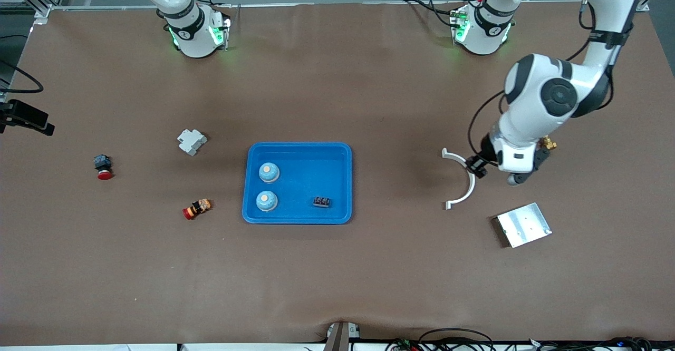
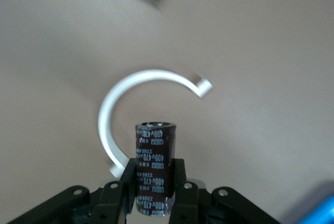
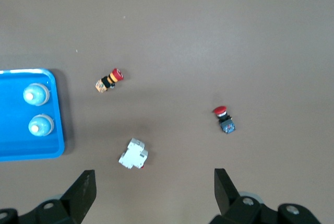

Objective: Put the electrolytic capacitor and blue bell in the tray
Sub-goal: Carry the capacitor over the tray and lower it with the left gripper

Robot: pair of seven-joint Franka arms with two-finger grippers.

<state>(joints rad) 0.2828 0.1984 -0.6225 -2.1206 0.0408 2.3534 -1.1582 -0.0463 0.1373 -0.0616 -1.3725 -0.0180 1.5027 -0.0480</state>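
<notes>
My left gripper (image 2: pixel 154 174) is shut on a dark brown electrolytic capacitor (image 2: pixel 155 166) with white print and holds it upright over the table. In the front view the gripper (image 1: pixel 477 166) is over a white C-shaped ring (image 1: pixel 463 179), toward the left arm's end from the bright-blue tray (image 1: pixel 311 172). Two blue bells (image 1: pixel 269 172) (image 1: pixel 267 201) and a small black part (image 1: pixel 321 202) lie in the tray. My right gripper (image 3: pixel 154 182) is open and empty, high over the right arm's end of the table. The right wrist view shows the tray (image 3: pixel 15 130) with both bells (image 3: pixel 36 94) (image 3: pixel 40 125).
The white ring (image 2: pixel 135 104) lies under the capacitor. A silver metal plate (image 1: pixel 523 224) lies nearer the front camera than the left gripper. Toward the right arm's end lie a white breaker (image 1: pixel 191 141), a red-and-yellow part (image 1: pixel 197 208) and a red push button (image 1: pixel 103 166).
</notes>
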